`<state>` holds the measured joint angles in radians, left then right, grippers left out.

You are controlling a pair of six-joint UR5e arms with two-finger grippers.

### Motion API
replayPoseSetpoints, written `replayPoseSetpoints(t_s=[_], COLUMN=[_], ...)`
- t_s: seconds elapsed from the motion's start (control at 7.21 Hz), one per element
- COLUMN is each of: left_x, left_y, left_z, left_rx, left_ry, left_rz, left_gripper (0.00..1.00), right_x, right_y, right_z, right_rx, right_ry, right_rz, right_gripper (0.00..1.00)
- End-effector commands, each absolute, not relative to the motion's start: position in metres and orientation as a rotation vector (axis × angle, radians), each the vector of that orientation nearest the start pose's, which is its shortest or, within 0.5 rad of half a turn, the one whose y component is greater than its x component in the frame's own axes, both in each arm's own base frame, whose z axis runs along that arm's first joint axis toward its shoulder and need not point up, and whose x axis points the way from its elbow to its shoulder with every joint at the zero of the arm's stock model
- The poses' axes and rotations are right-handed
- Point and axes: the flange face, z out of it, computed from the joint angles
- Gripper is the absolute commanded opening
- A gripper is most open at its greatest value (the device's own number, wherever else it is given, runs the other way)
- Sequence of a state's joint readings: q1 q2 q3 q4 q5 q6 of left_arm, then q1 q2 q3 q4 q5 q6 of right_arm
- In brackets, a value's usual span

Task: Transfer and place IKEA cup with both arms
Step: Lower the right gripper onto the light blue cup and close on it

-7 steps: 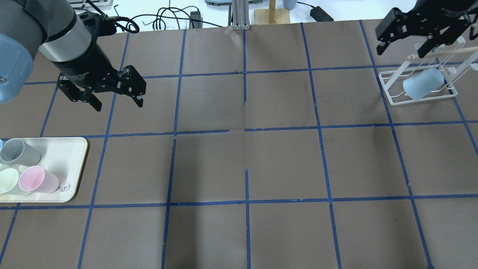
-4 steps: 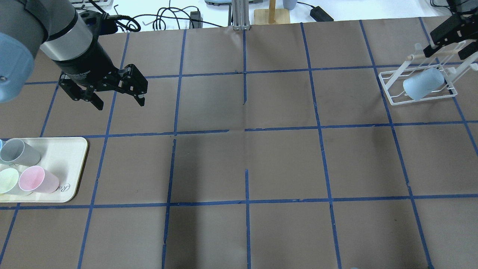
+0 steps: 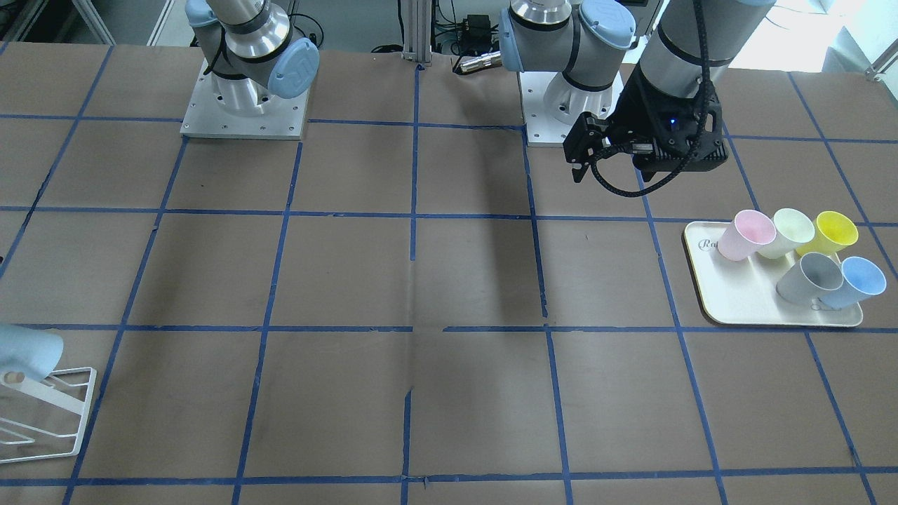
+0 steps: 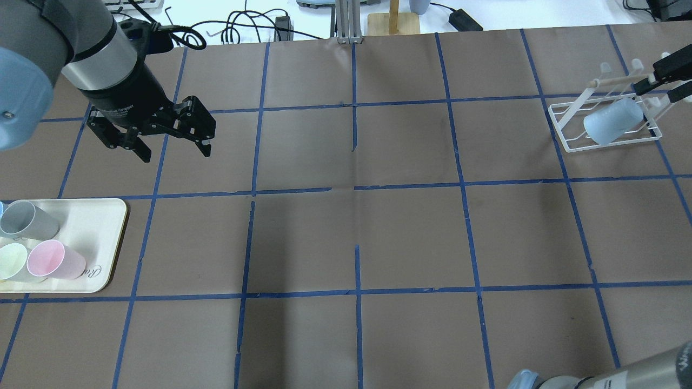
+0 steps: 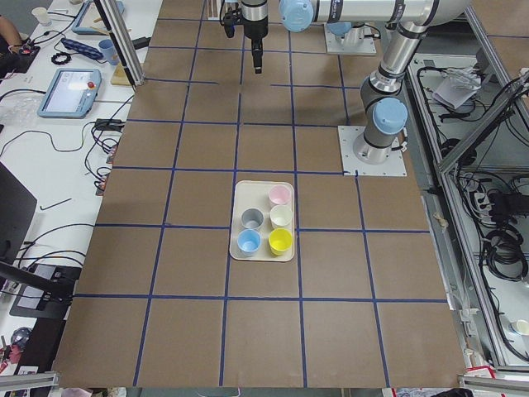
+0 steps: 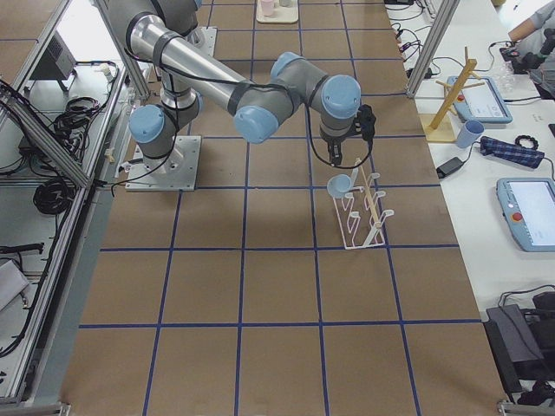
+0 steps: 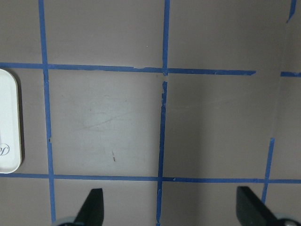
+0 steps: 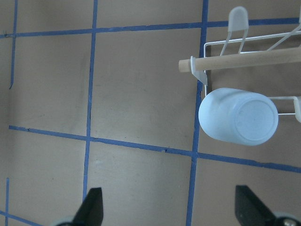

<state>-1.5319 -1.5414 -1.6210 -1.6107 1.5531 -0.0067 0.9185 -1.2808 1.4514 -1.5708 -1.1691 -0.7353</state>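
right gripper, jaws wide apart and empty, has come down toward the overhead view's right edge, nearing the ikea cup, which stays mouth-down and tilted on the white drying rack. left gripper, likewise spread and empty, has barely shifted.

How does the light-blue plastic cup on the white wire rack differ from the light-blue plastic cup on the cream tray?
The pale blue tapered cup on the white wire rack is tilted, closed base up; the blue tapered cup on the cream tray stands upright, mouth up. The former is alone on its rack; the latter has a grey plastic cup beside it. Both are smooth, unmarked plastic tumblers of like shape.
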Motion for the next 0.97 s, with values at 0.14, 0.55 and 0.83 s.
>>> replayPoseSetpoints(t_s=[0.14, 0.55, 0.83], left_x=[-0.118, -0.116, -0.113], left_y=[-0.477, -0.477, -0.480], left_z=[0.472, 0.461, 0.462], left_rx=[-0.069, -0.074, -0.065], left_ry=[3.166, 3.154, 3.158], left_rz=[0.101, 0.181, 0.166], left_gripper=[1.00, 1.00, 1.00], right_x=[-0.247, -0.249, -0.253], right_y=[-0.602, -0.603, -0.597], right_z=[0.347, 0.315, 0.306], right_rx=[0.166, 0.184, 0.190], right_ry=[2.744, 2.714, 2.709], right_rz=[-0.196, -0.132, -0.114], right_gripper=[1.00, 1.00, 1.00])
